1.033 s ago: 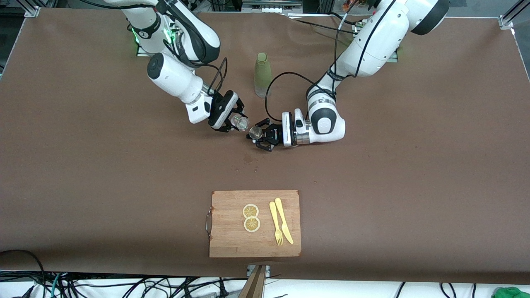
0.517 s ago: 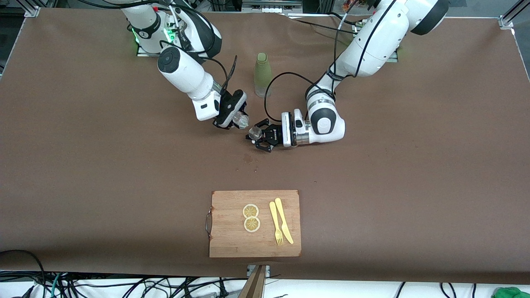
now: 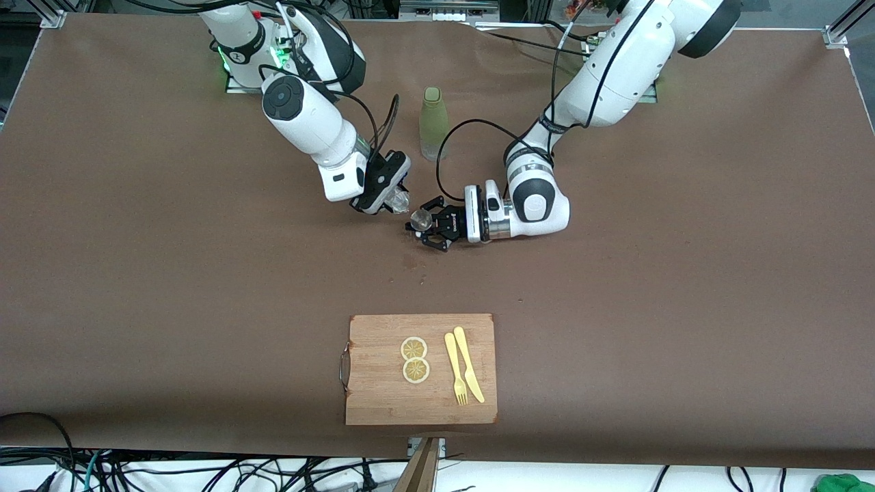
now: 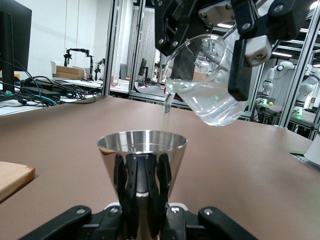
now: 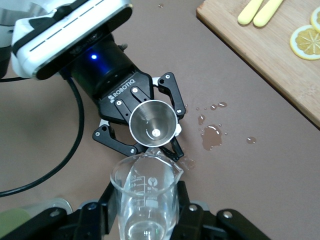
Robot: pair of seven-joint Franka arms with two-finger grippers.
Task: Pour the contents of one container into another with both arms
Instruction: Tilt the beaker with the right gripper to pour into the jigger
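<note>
My right gripper [image 3: 391, 196] is shut on the tiny clear glass cup [image 3: 398, 200], tilted with its spout over the steel jigger [image 3: 420, 219]. In the left wrist view the cup [image 4: 207, 85] holds clear liquid and a thin stream falls from its lip into the jigger [image 4: 143, 165]. My left gripper [image 3: 425, 222] is shut on the jigger and holds it upright just above the table. The right wrist view looks down the cup [image 5: 145, 200] at the jigger's open mouth [image 5: 152, 122], the left gripper [image 5: 134, 121] clamped round it.
A tall olive-green bottle [image 3: 432, 123] stands upright near the arms' bases. Spilled drops [image 5: 212, 136] wet the brown table under the jigger. A wooden cutting board [image 3: 383, 396] with two lemon slices [image 3: 414, 359], a yellow fork [image 3: 454, 369] and knife [image 3: 469, 363] lies nearer the front camera.
My right arm has tipped the glass cup further over the jigger. The left gripper and jigger have stayed almost still.
</note>
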